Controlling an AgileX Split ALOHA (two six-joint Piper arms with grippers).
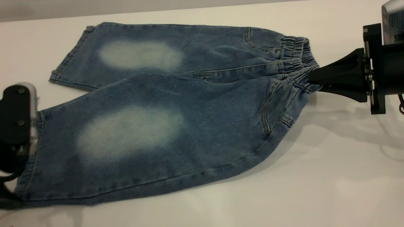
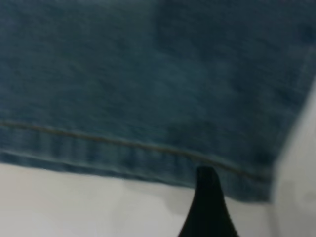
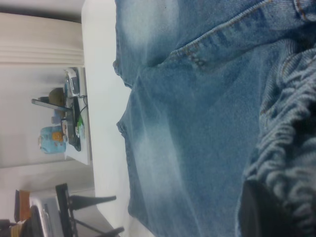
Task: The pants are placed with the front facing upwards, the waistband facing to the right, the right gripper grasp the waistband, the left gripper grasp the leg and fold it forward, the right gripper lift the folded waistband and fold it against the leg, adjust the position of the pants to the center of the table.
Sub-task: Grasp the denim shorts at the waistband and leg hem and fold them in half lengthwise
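— Denim pants [image 1: 164,104] lay flat on the counter [image 1: 315,189]; which step was it?
— Grasping. The right claw [image 1: 311,78] had pinched the waistband [image 1: 295,60]; the left claw [image 1: 19,148] sat at the leg hem, grip unclear. Next, I'd judge, both needed to lift and fold.

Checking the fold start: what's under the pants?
The white table shows around the pants; whatever lies beneath the denim is covered. The right pincer grips the waistband; the left pincer sits at the leg hem.
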